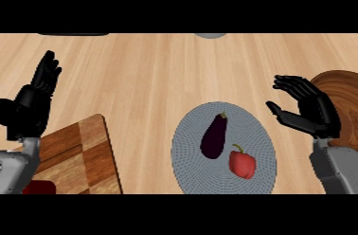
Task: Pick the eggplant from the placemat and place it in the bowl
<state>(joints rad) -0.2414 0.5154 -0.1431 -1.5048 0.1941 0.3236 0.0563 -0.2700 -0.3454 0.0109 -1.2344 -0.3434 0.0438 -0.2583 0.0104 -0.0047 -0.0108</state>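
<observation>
A dark purple eggplant lies lengthwise on the round grey placemat, stem toward the far side. A red pepper sits on the same mat, just right of and nearer than the eggplant. A brown wooden bowl shows at the right edge, partly hidden behind my right hand. That hand is open, fingers relaxed, hovering right of the mat and apart from the eggplant. At the left edge my left hand rests open with fingers up.
A wooden cutting board lies at the lower left, with a dark red thing at its near corner. A dark flat object and a grey round object peek in at the far edge.
</observation>
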